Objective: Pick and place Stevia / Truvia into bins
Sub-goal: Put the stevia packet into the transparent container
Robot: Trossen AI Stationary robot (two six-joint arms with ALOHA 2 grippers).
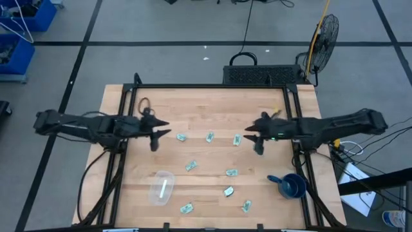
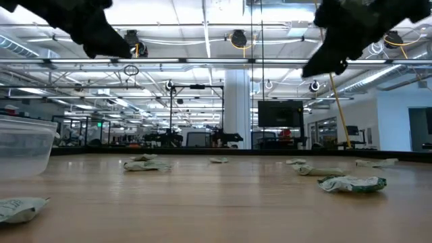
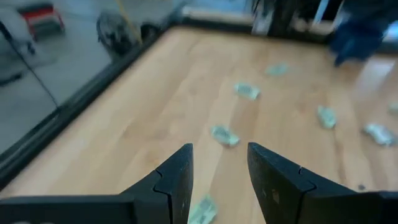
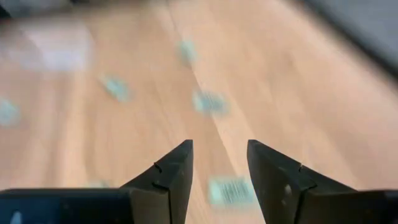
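Note:
Several pale green and white sachets lie flat and scattered across the wooden table, among them one (image 1: 181,136) near my left gripper and one (image 1: 237,139) near my right gripper. The clear tub (image 1: 162,187) sits near the table's near edge, left of centre, and shows in the low view as the tub (image 2: 20,145). My left gripper (image 1: 166,129) hovers open above the table's left part, with a sachet (image 3: 224,134) ahead of its fingers. My right gripper (image 1: 248,133) hovers open on the right, a sachet (image 4: 231,190) just beyond its fingertips.
A blue cup (image 1: 291,185) stands near the table's near right corner. A dark frame (image 1: 212,86) runs along the table's far edge and sides. A small dark cable loop sits on my left arm. Bare wood lies between the sachets.

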